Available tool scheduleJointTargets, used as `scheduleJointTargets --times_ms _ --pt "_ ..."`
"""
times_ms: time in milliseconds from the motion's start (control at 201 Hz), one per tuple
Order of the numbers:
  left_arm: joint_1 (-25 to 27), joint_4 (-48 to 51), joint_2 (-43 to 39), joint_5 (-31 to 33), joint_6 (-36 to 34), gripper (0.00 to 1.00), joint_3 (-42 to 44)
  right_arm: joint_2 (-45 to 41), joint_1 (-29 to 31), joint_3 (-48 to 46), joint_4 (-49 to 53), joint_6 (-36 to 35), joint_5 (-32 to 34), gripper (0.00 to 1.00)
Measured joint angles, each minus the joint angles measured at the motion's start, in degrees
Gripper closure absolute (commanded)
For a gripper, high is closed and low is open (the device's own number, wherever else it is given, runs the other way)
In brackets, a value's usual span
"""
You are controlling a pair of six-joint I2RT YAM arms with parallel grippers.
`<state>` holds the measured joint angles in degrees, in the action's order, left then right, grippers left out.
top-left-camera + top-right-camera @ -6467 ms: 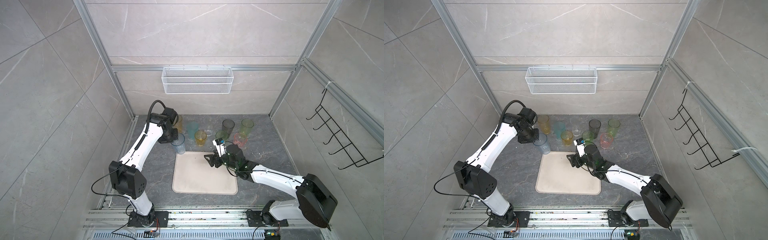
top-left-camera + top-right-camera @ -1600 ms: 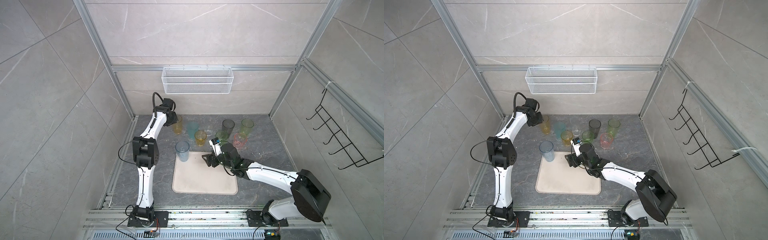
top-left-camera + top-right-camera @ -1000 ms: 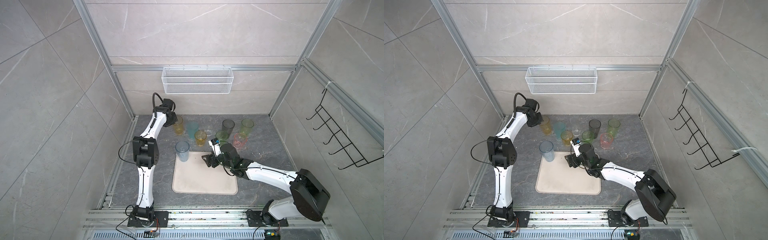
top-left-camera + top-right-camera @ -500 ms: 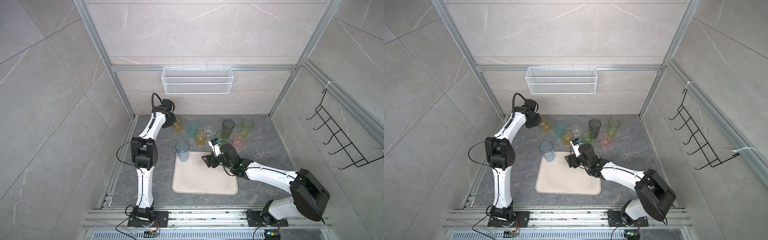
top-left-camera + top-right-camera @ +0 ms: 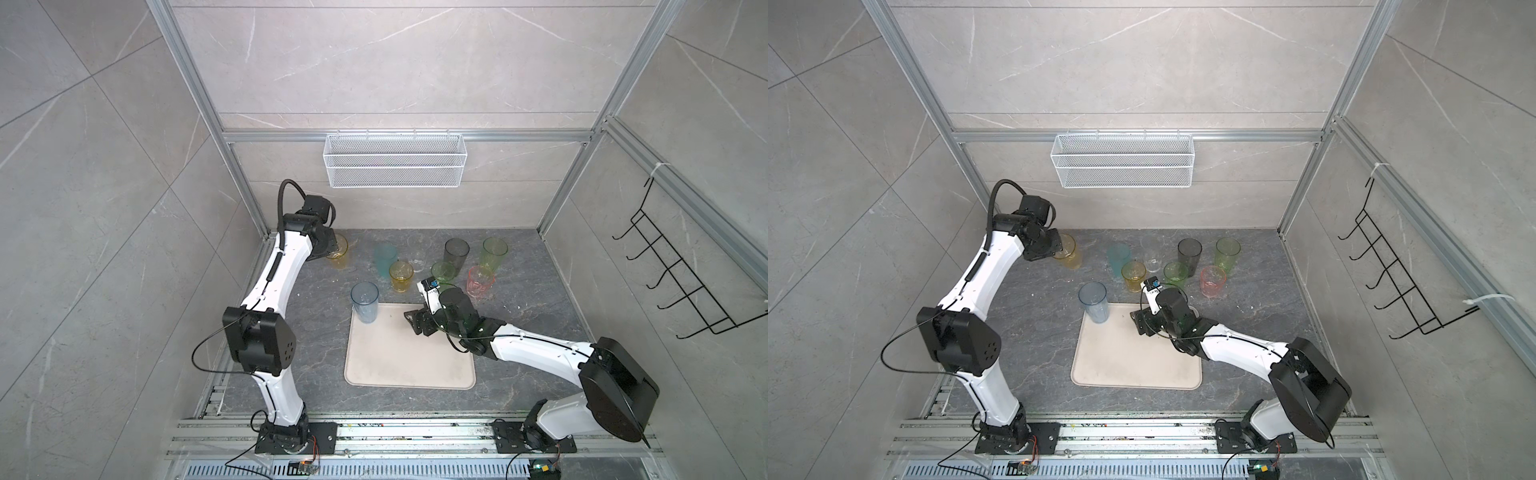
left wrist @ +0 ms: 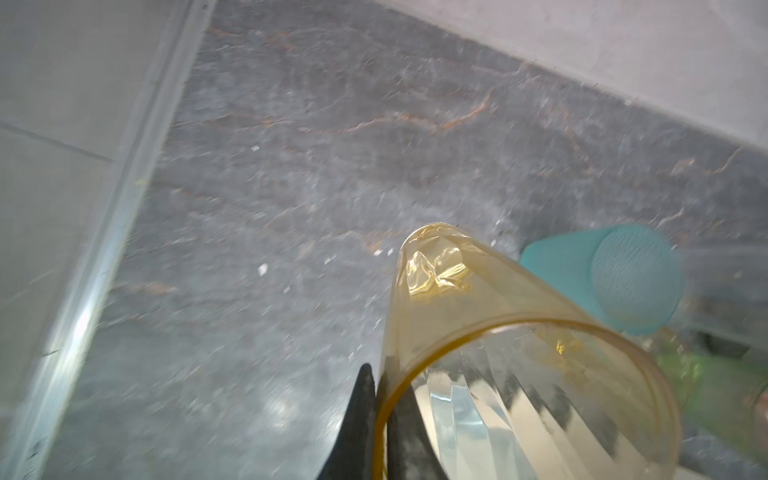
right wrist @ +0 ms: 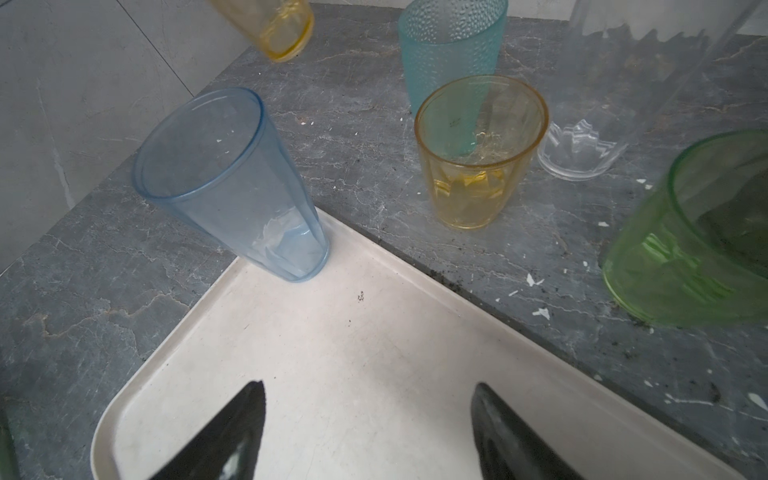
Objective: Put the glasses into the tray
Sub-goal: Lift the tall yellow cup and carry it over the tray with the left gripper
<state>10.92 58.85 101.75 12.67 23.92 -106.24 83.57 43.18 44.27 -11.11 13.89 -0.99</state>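
Note:
My left gripper point(image 6: 380, 376) is shut on the rim of a tall amber glass point(image 6: 490, 316) at the back left, one finger inside and one outside the wall. In both top views that amber glass point(image 5: 340, 254) point(image 5: 1070, 252) leans beside the left gripper point(image 5: 330, 249). A tall blue glass point(image 5: 365, 301) point(image 7: 232, 183) stands upright in the far left corner of the cream tray point(image 5: 409, 365) point(image 7: 353, 374). My right gripper point(image 7: 368, 392) point(image 5: 417, 326) hovers open over the tray's far edge, holding nothing. Teal point(image 5: 385, 257), short amber point(image 5: 401, 276), clear point(image 5: 417, 254), grey point(image 5: 456, 252), green point(image 5: 494, 251) and pink point(image 5: 480, 282) glasses stand behind the tray.
A short green glass point(image 5: 444, 272) point(image 7: 690, 249) stands close to my right wrist. A white wire basket point(image 5: 394, 166) hangs on the back wall and a black hook rack point(image 5: 681, 274) on the right wall. Aluminium posts frame the back corners.
The left gripper has closed on the tall amber glass's rim and drawn it slightly left, tilting it. The right arm and the blue glass have stayed still.

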Motion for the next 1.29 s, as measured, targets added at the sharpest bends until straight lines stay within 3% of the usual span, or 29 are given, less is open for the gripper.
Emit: scheduleJointTargets --times_ms 597,956,1294 --pt "1.2 16.68 -24.41 7.15 -1.51 1.0 14.34 0.0 0.28 0.0 0.46 -0.02 1.27 0.21" --pt "2.99 21.66 -29.57 5.55 -1.6 1.0 19.3 0.0 0.44 0.0 1.05 -0.07 2.56 0.21" --pt "4.33 20.28 -34.38 -3.19 -1.51 1.0 26.99 0.0 0.68 0.52 1.29 -0.26 3.39 0.21"
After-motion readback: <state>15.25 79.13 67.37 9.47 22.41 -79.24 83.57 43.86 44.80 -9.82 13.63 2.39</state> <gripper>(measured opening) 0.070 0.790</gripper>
